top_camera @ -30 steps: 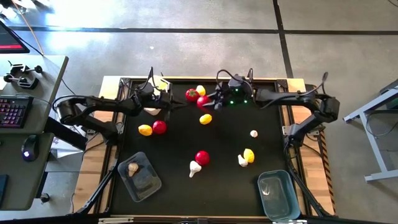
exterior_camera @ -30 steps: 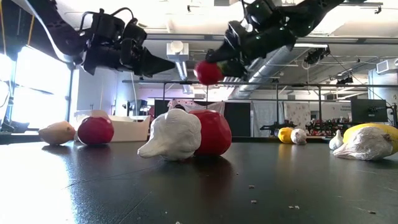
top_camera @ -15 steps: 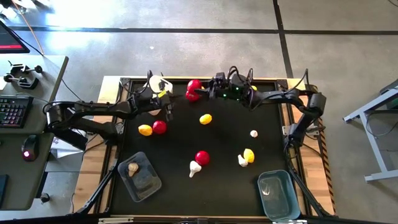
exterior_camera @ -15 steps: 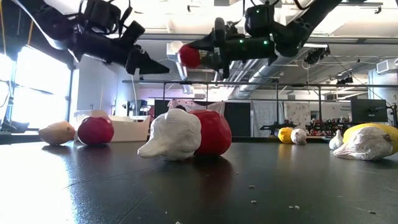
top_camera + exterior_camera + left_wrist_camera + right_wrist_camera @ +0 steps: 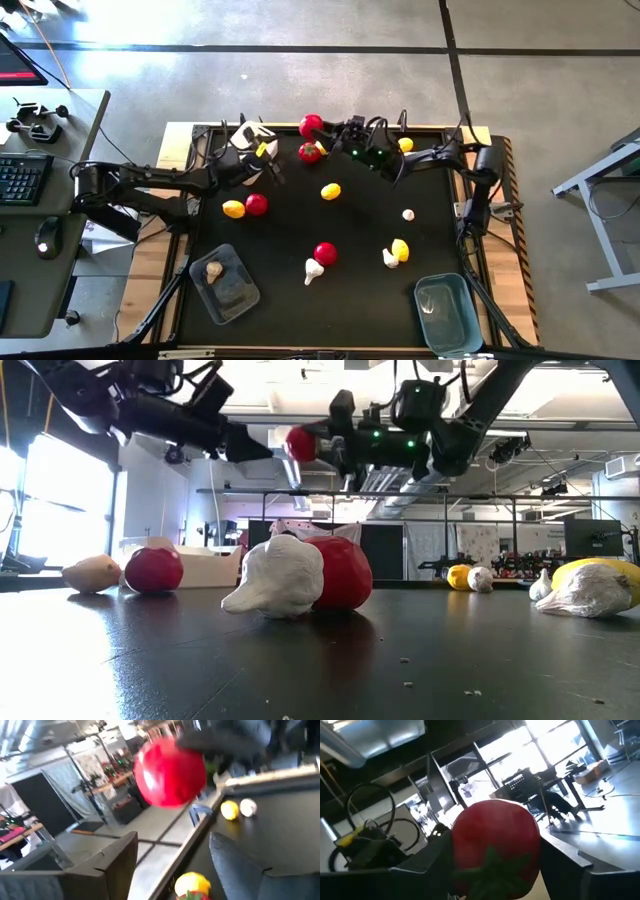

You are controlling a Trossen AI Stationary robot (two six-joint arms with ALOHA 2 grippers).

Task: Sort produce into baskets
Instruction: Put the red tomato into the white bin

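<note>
From above, my right gripper (image 5: pixel 318 128) is clamped on a red tomato (image 5: pixel 311 123) at the far edge of the table, near the white basket (image 5: pixel 256 134), probably carrying it there. A second tomato (image 5: pixel 310 153) lies on the mat just nearer. My left gripper (image 5: pixel 272 172) hangs beside the white basket with its fingers spread and nothing between them. The clear basket (image 5: pixel 226 283) at near left holds one beige bulb (image 5: pixel 213 269); the blue basket (image 5: pixel 448 313) sits at near right.

At table height, I see the tomato (image 5: pixel 301 444) carried well above the mat, pinched in the right gripper (image 5: pixel 322 444).

Through the left wrist, the tomato (image 5: pixel 171 771) hangs in the air, glossy and round.

Through the right wrist, the tomato (image 5: pixel 496 845) fills the space between my fingers (image 5: pixel 602 875), its green star-shaped top facing the camera.
</note>
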